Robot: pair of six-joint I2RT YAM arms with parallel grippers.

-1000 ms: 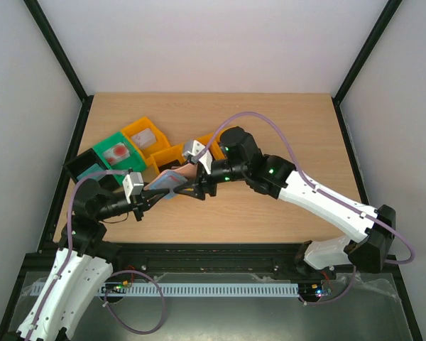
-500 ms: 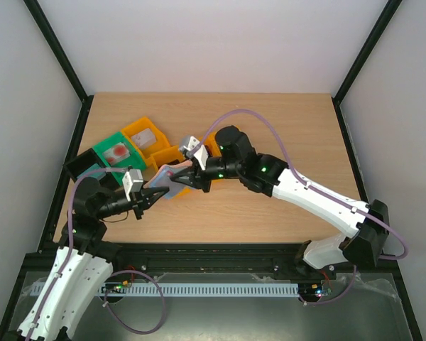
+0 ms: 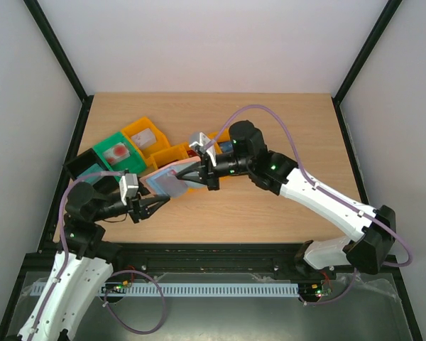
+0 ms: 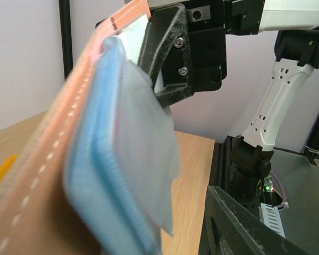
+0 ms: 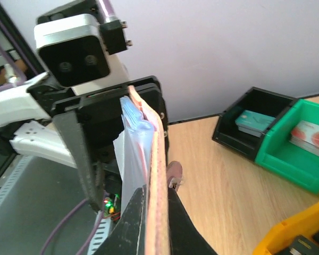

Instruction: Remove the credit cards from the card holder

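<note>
Overhead, right jaws pinch card holder (image 3: pixel 167 180), left jaws parted (stitching (image 4: pixel 56 143) seen only left wrist).

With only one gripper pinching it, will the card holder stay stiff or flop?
Probably fairly stiff: the card holder juts from the right gripper without drooping. Its clear sleeve looks thin and may flap. Likely light, since one edge pinch carries it.

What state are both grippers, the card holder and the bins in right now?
Tan-brown folding card holder: held on edge, off the table.
Right gripper: shut on the card holder.
Left gripper: open, gripping nothing.
Green plastic bin: holds a red-marked box.
Black plastic bin: holds a teal box.
</note>
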